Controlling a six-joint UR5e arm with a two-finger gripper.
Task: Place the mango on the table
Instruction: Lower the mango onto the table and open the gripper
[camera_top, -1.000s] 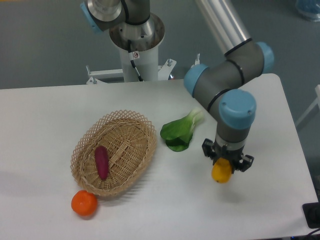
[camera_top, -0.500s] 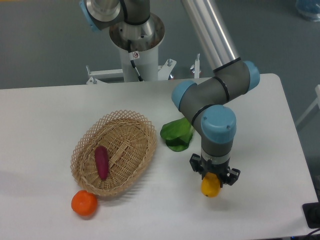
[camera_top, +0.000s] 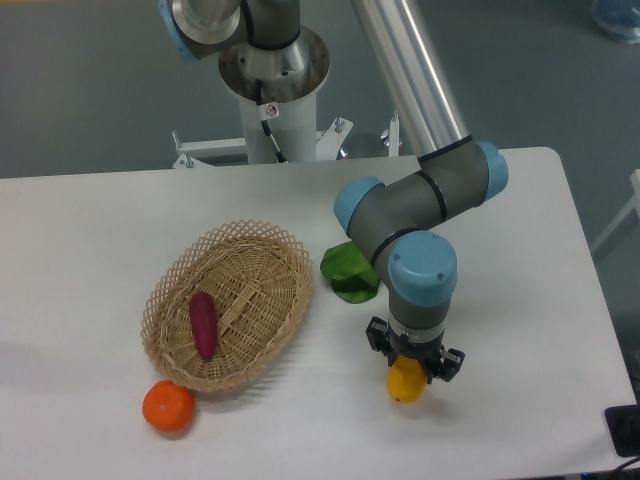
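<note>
Table (camera_top: 100, 230): 1 orange, 1 bok choy, 1 basket (camera_top: 228, 304) with 1 sweet potato in it; 1 mango between the gripper's fingers.

No text, brand, number or sign can be read anywhere. A small white sticker (camera_top: 270, 109) with a red mark is seen on the robot's base column (camera_top: 272, 70) at 12 o'clock (too small and blurred for any characters to be made out).
</note>
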